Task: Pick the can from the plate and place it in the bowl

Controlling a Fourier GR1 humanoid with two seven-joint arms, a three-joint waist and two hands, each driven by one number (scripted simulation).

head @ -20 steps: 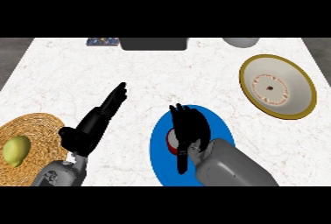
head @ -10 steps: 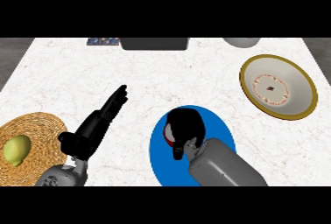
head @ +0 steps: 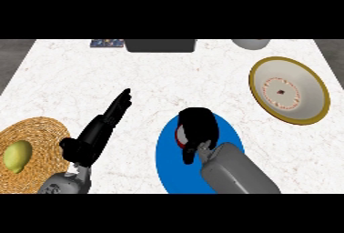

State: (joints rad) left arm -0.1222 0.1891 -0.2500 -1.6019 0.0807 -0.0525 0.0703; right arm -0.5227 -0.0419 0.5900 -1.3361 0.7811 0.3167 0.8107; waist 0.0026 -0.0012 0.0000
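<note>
The right hand (head: 197, 129) curls over the can (head: 180, 135) on the blue plate (head: 172, 164) — only a red and white sliver of the can shows at its left. The left hand (head: 101, 129) lies open above the bench (head: 168, 77), fingers straight. The bowl (head: 289, 89) sits well apart at the right.

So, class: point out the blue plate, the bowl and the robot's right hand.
blue plate (head: 173, 169): head view, bare left part.
bowl (head: 306, 86): head view, inner wall.
right hand (head: 199, 127): head view, back of the hand.
</note>
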